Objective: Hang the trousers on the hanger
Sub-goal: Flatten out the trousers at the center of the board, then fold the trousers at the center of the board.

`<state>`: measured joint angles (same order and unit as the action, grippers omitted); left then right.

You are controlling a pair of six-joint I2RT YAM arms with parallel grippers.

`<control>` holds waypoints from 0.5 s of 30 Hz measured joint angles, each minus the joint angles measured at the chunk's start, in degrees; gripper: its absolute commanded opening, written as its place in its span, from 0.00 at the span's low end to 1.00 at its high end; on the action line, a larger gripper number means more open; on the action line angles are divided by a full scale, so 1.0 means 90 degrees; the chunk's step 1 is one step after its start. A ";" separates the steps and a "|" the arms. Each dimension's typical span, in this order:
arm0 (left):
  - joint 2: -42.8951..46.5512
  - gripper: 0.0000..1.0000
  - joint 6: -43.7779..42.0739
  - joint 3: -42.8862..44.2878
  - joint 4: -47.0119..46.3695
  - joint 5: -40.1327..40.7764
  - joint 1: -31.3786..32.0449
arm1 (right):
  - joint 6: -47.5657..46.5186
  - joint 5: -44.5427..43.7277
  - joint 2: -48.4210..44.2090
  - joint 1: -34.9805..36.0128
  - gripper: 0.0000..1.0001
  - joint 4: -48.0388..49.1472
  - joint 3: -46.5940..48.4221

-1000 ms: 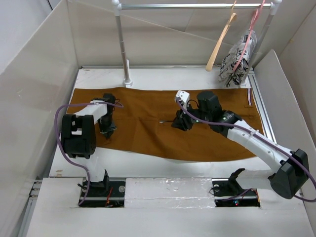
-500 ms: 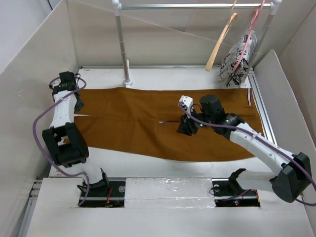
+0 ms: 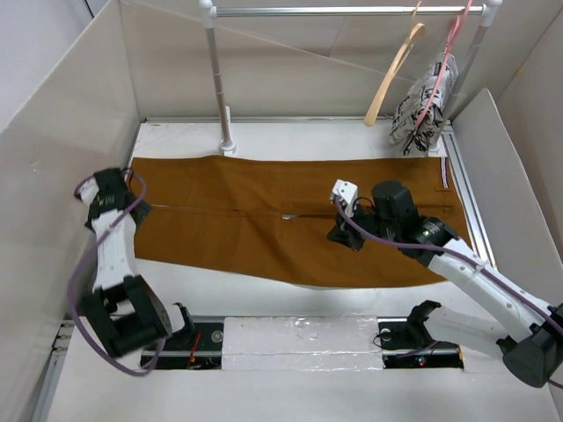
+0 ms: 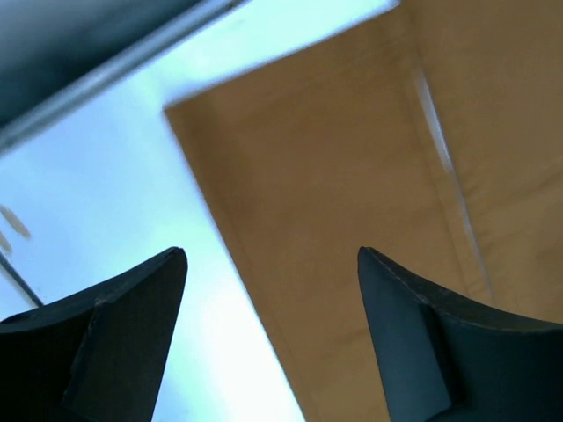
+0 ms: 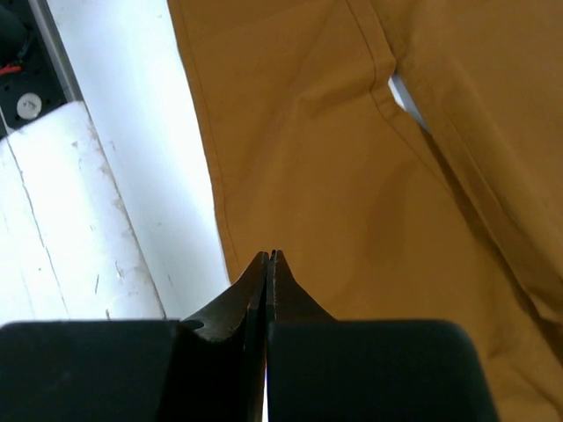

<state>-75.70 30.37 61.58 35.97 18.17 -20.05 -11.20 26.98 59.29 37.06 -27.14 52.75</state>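
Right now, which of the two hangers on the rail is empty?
The tan wooden hanger, hanging left of the thin pink hanger; the pink one carries a black-and-white patterned cloth.

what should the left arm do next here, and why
Probably lower the open left gripper onto the trousers edge just below it and pinch: the trousers lie flat, the hanger hangs on the rail, and the right gripper is shut with no fabric visibly caught.
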 measured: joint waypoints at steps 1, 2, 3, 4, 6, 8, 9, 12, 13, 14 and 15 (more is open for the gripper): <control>0.0328 0.71 0.0044 -0.0393 -0.0100 -0.0187 -0.0204 | 0.0000 -0.0053 -0.0112 0.0015 0.00 -0.0044 -0.0066; 0.0605 0.68 0.0080 -0.0801 -0.0250 -0.0454 -0.0556 | -0.0002 -0.0095 -0.0226 0.0019 0.10 -0.0095 -0.0129; 0.0733 0.68 0.0095 -0.1139 -0.0364 -0.0675 -0.0957 | 0.0002 -0.0131 -0.0323 0.0019 0.16 -0.0165 -0.0172; 0.0743 0.68 0.0097 -0.1389 -0.0464 -0.0894 -0.1338 | -0.0002 -0.0175 -0.0427 0.0019 0.21 -0.0226 -0.0219; 0.0440 0.68 0.0134 -0.1739 -0.0678 -0.1110 -0.1889 | -0.0007 -0.0240 -0.0612 0.0017 0.35 -0.0345 -0.0284; 0.0097 0.68 0.0138 -0.1955 -0.0908 -0.1331 -0.1989 | -0.0012 -0.0279 -0.0784 0.0017 0.40 -0.0398 -0.0389; -0.0012 0.67 0.0146 -0.2035 -0.1030 -0.1445 -0.1984 | -0.0015 -0.0291 -0.0865 0.0017 0.41 -0.0432 -0.0449; -0.0236 0.63 0.0214 -0.2103 -0.1411 -0.1739 -0.1950 | 0.0000 -0.0311 -0.1049 0.0005 0.42 -0.0520 -0.0675; -0.0333 0.62 0.0245 -0.2103 -0.1593 -0.1865 -0.1950 | 0.0012 -0.0313 -0.1098 -0.0010 0.42 -0.0568 -0.0746; -0.0437 0.54 0.0311 -0.2103 -0.1911 -0.2028 -0.1948 | 0.0034 -0.0318 -0.1144 -0.0034 0.42 -0.0627 -0.0809; -0.0590 0.54 0.0311 -0.2103 -0.1919 -0.2030 -0.1950 | 0.0053 -0.0338 -0.1209 -0.0051 0.42 -0.0682 -0.0867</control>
<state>-81.01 33.17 42.65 18.70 -0.10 -37.60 -10.72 23.94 48.40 36.60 -33.28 44.95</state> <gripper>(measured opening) 0.621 0.417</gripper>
